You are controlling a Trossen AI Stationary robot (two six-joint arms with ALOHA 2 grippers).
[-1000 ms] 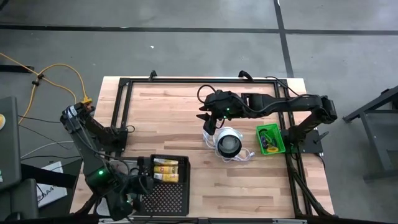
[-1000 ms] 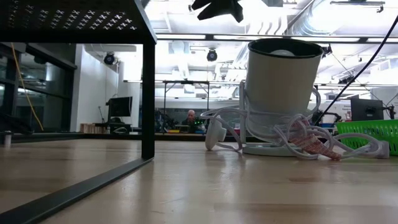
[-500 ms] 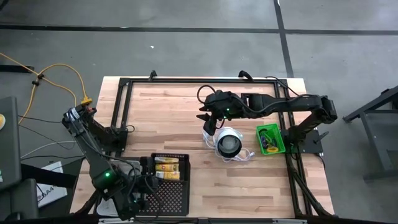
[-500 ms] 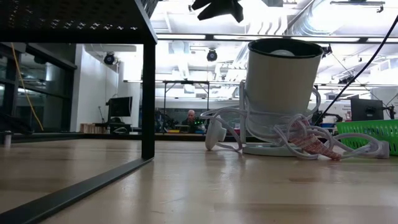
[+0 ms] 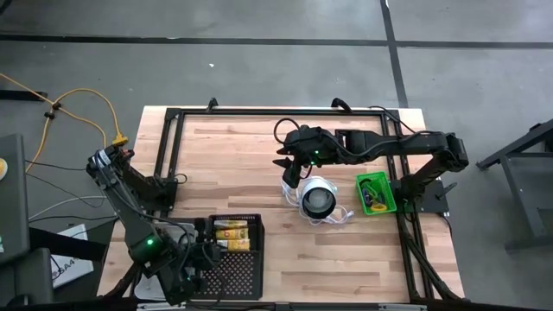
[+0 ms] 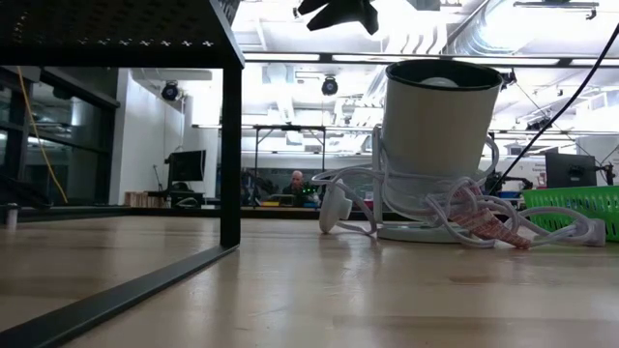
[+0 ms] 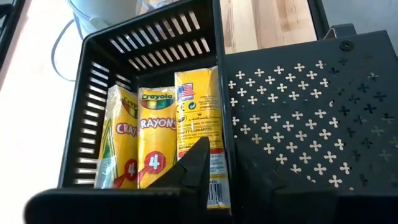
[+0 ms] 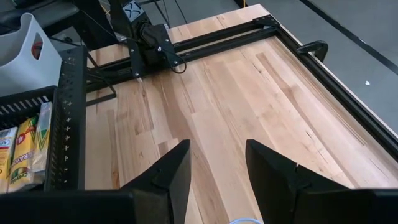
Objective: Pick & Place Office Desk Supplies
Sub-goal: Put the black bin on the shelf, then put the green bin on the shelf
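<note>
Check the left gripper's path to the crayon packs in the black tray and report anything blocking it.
Nothing visible blocks it. The left gripper hangs directly over the black tray, its tip just above the yellow crayon packs lying side by side in the open compartment. The perforated black panel sits beside them, not over them.

Crayon packs (image 7: 163, 144): three yellow boxes, printed with "Crayons" and a red "4"; the third shows its white label and barcode side.
Pose: lying flat, side by side, long sides touching.
Place: at one end of the black slotted tray (image 5: 233, 223), near the table's front-left corner.
Small items (image 5: 373, 192): yellow, orange and teal bits heaped in the green tray (image 5: 390, 201) on the table's right side; kinds cannot be told.
</note>
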